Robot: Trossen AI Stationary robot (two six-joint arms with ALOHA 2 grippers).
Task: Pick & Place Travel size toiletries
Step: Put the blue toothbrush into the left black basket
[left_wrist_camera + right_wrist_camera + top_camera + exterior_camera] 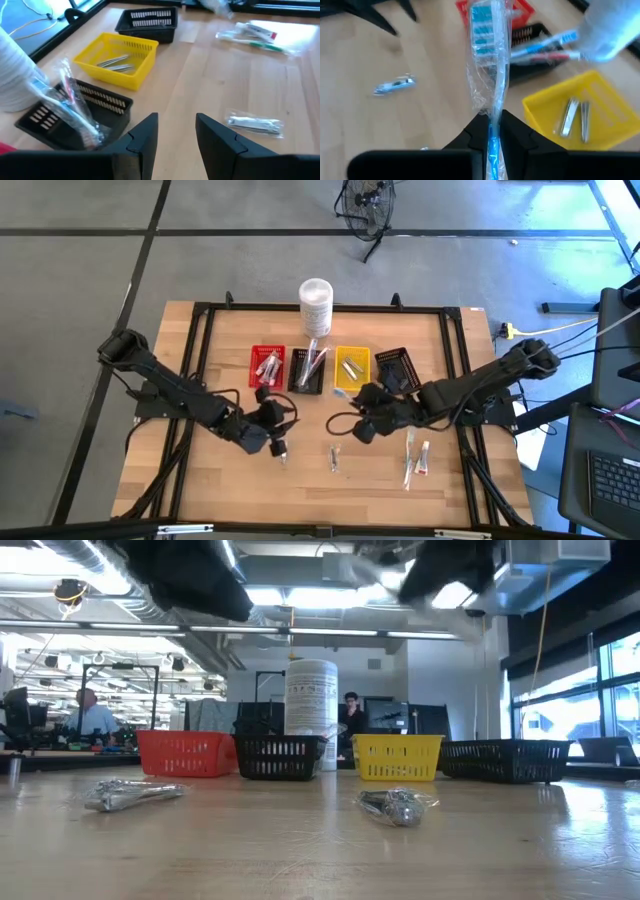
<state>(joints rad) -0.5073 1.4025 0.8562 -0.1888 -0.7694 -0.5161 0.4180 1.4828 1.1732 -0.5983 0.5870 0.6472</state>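
My right gripper (492, 129) (352, 402) is shut on a clear-wrapped toothbrush (487, 55) with blue bristles, held in the air just on the near side of the yellow basket (352, 365). My left gripper (175, 135) (277, 438) is open and hovers above the table, near the black basket (75, 112). That basket holds more wrapped toothbrushes (70, 107). Two silvery pieces (575, 117) lie in the yellow basket. Loose on the wood are a wrapped silvery piece (252, 124), another one (395, 85), and a tube with a toothbrush (415, 455). My right gripper pinches the toothbrush's wrapped handle (493, 117) between its two fingers, which lie along it. The brush sticks out past the fingertips with its bristle head (482, 27) foremost. It is lifted clear of the table.
Red (267, 365), black (307, 370), yellow and a second black basket (395, 368) stand in a row at mid-table. A tall white container (315, 305) stands behind them. A dark frame (200, 330) rims the table. People sit in the room beyond (90, 715).
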